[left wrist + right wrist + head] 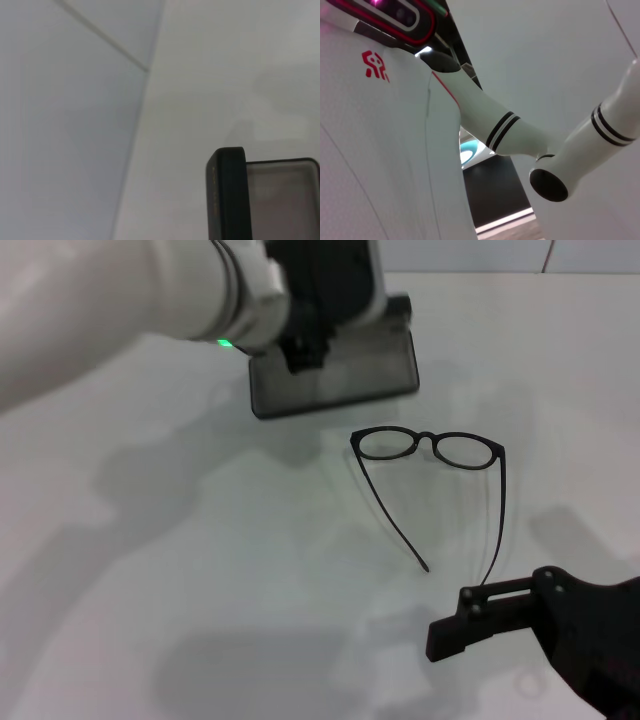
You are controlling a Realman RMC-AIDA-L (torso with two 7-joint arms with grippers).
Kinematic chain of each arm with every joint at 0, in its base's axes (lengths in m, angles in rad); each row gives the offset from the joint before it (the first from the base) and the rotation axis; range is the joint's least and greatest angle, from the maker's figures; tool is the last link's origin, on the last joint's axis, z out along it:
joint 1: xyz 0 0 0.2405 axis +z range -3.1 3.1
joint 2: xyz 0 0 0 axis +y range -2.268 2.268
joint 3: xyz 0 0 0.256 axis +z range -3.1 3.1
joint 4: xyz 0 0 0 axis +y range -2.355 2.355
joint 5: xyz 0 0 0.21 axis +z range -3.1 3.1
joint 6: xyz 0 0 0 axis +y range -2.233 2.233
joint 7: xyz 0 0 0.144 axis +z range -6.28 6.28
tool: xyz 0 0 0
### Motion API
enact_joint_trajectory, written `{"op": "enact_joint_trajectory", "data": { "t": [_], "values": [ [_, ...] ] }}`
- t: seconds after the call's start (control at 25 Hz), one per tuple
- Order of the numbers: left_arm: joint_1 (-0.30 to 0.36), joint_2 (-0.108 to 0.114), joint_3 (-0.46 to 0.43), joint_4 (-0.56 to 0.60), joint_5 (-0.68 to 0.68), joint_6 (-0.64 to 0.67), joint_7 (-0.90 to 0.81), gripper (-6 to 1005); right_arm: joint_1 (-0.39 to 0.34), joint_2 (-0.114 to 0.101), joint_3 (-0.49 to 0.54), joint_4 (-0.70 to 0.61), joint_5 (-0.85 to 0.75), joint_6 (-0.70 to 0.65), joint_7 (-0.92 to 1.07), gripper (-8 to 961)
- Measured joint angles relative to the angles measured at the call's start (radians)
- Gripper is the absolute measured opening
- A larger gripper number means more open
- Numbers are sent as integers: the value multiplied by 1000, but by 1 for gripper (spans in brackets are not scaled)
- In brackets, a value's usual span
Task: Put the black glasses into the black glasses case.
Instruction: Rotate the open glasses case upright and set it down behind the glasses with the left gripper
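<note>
The black glasses [430,447] lie unfolded on the white table at the centre right, lenses toward the far side and the temple arms pointing toward me. The black glasses case [335,378] is held open in my left gripper above the table at the far centre, its grey lining showing. My left gripper [305,345] is at the case's far edge, over its lid, which it mostly hides. The left wrist view shows the case's lid edge [227,200] and grey lining [282,200]. My right gripper [480,625] hovers high at the near right, just short of the temple tips.
The white table [200,540] spreads around the glasses and beneath the case. A wall meets the table behind the case [75,100]. The right wrist view shows only my own white body [380,150] and an arm [520,135].
</note>
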Motion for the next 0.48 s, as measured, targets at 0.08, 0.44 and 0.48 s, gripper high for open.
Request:
{"op": "enact_joint_trajectory", "data": {
  "t": [0.08, 0.44, 0.48],
  "values": [
    [-28, -1, 34, -65, -1, -24, 1, 202, -9, 2, 7, 0, 1, 1, 0, 794],
    [-73, -5, 119, -144, 0, -31, -8, 203, -39, 5, 54, 0, -1, 4, -5, 793],
    [-73, -5, 125, -143, 0, -30, -9, 203, -39, 5, 54, 0, -1, 5, -6, 793]
  ]
}}
